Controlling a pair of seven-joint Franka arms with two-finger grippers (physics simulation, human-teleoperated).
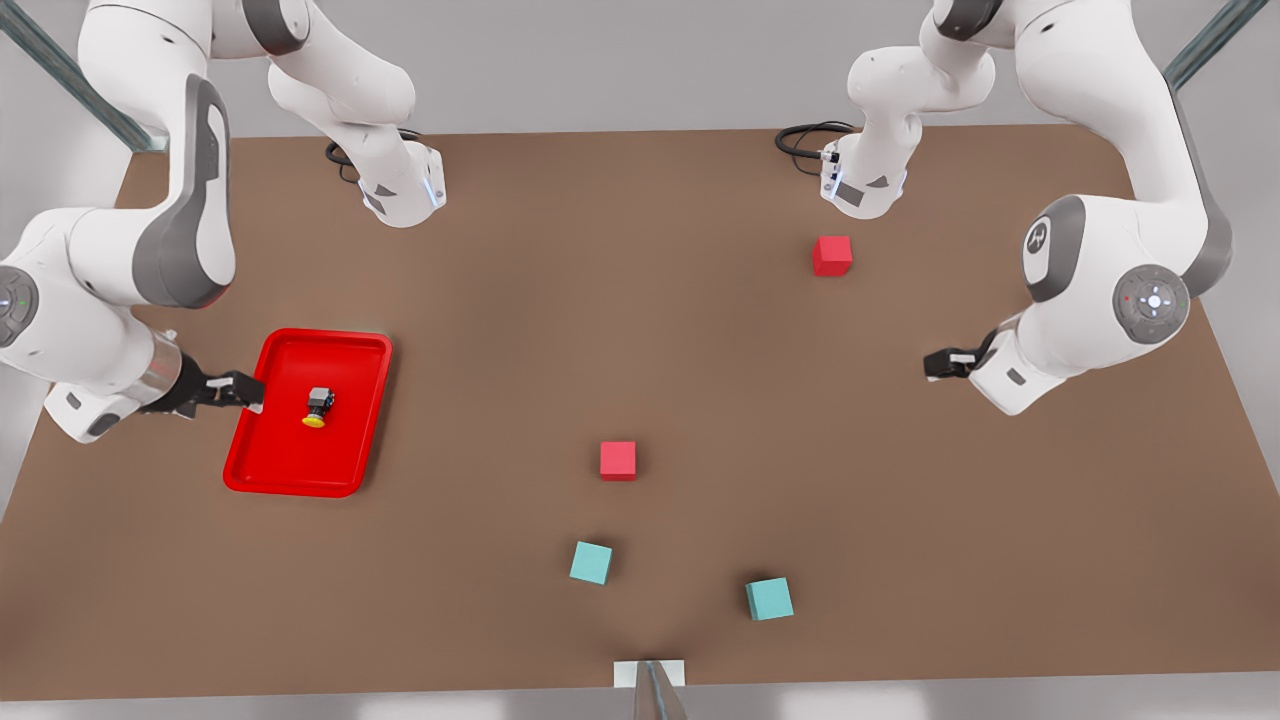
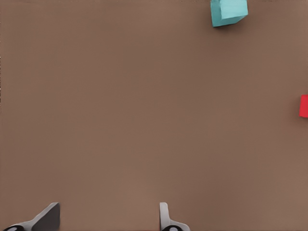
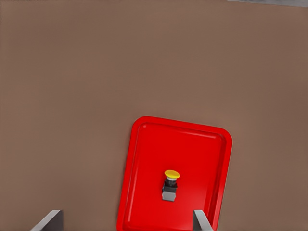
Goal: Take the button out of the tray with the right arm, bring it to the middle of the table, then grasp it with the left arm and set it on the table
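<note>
So the desk is a flat matte brown slab, plain all over. The tray is glossy bright red, shallow, with rounded corners and a raised rim, and it sits toward the front view's left. The button lies inside it, tipped on its side, a round yellow cap on a dark boxy base; it's untouched. No readable writing anywhere. The right tool is black, held well above the table by the tray's edge, fingers spread apart with nothing between them, and its white arm is folded down with the grey joint covers showing. The left tool hangs above bare desk on the front view's right, fingers also spread, holding nothing, that arm waiting. Two red cubes and two teal cubes sit scattered, matte and sharp-edged.
</note>
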